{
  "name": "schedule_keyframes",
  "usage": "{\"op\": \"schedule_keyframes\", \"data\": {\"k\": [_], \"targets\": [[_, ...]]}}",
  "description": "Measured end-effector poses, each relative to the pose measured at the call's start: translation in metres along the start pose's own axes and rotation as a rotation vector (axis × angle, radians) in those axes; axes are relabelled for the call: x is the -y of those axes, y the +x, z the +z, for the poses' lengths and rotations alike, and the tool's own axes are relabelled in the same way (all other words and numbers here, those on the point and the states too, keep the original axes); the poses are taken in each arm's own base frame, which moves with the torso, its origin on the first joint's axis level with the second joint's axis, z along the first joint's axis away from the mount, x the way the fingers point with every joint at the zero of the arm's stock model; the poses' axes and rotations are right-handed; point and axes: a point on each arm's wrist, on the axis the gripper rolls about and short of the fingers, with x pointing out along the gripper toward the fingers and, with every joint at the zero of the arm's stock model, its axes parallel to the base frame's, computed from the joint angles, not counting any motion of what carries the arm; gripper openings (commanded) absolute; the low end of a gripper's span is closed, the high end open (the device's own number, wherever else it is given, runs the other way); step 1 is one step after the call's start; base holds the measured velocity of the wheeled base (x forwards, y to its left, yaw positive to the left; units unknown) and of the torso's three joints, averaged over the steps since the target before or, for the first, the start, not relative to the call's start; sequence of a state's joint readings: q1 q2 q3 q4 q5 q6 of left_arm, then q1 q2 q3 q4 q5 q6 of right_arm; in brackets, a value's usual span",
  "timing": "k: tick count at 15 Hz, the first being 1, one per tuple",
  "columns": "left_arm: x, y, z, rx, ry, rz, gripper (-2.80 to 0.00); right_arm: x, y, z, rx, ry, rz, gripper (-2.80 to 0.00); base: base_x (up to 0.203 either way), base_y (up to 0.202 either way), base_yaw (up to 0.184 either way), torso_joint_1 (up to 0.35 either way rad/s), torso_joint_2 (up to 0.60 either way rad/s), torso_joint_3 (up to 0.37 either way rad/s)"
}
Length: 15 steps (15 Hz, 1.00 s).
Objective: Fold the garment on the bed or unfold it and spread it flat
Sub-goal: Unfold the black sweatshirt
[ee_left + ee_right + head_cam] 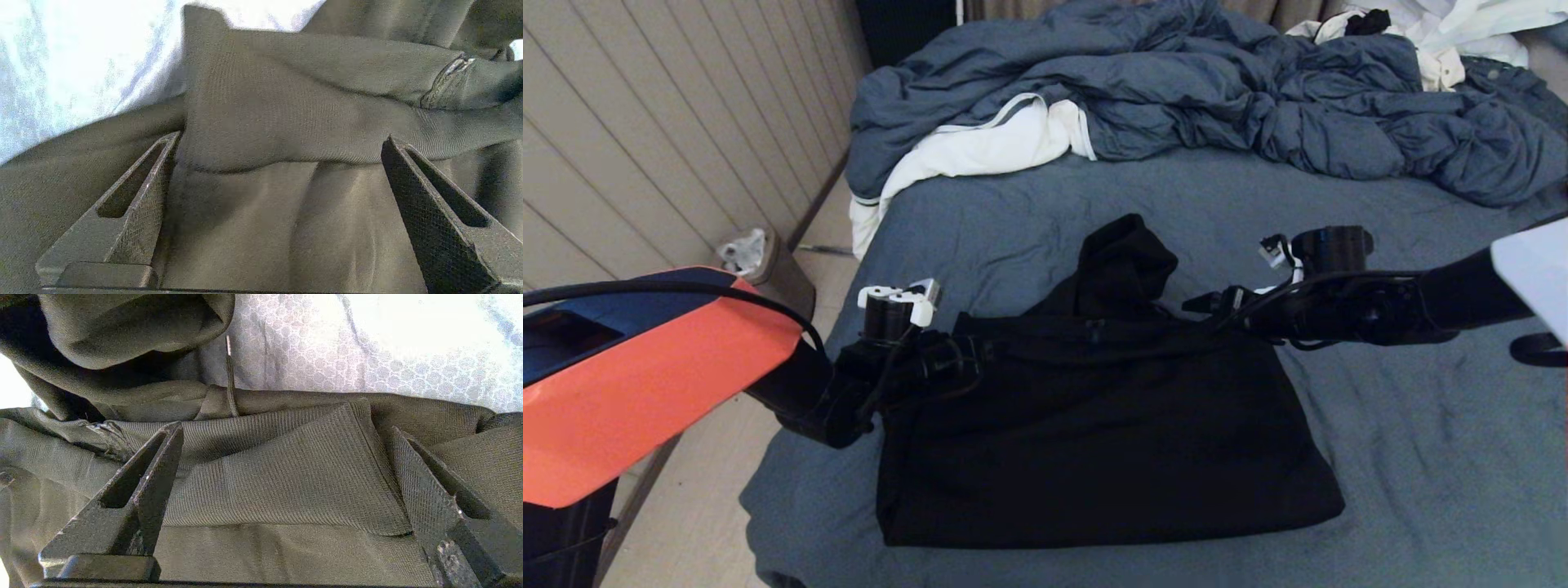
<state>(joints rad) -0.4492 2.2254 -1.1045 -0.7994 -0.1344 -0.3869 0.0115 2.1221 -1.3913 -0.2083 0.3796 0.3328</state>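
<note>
The hoodie (1094, 433) lies folded into a broad, roughly rectangular black slab on the near half of the bed (1421, 457), its hood (1123, 261) bunched in a soft mound at the far edge. Up close the cloth is a fine ribbed knit, with a metal zipper (447, 79) running through a fold. The left claw (282, 151) sits at the hoodie's far left corner, its textured wedge-shaped fingers (139, 192) spread wide over a flat hem band. The right claw (286, 441) sits at the far right corner, likewise spread open over ribbed fabric. The bed's sheet is heathered blue-grey and lightly creased. A puffy, crumpled duvet (1217, 90) with white lining is heaped at the bed's far end.
</note>
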Motion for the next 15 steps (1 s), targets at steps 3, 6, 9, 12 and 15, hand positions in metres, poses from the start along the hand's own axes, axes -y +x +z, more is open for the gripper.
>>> {"op": "schedule_keyframes", "data": {"k": [3,6,9,12,15], "targets": [[0.010,-0.001,-0.002,0.001,0.016,0.000,0.00,0.001,0.000,0.000,0.001,0.001,-0.001,0.00,0.000,0.000,0.000,0.000,0.00,0.000],[0.014,-0.002,-0.007,-0.016,0.019,-0.007,0.00,0.000,0.000,0.000,0.002,0.000,0.000,0.00,0.000,0.000,0.000,0.000,0.00,0.000],[0.015,-0.003,-0.008,-0.030,0.020,-0.003,-2.80,0.000,0.000,0.000,0.001,0.000,0.000,0.00,0.000,0.000,0.000,0.000,0.00,0.000],[0.015,-0.002,-0.008,-0.037,0.018,0.004,-2.80,0.000,0.000,0.000,0.001,0.000,-0.001,0.00,0.000,0.000,0.000,0.000,0.00,0.000],[0.016,0.000,-0.007,-0.031,0.019,0.003,-2.80,0.000,0.000,0.000,0.001,0.000,-0.001,0.00,0.000,0.000,0.000,0.000,0.00,0.000]]}}
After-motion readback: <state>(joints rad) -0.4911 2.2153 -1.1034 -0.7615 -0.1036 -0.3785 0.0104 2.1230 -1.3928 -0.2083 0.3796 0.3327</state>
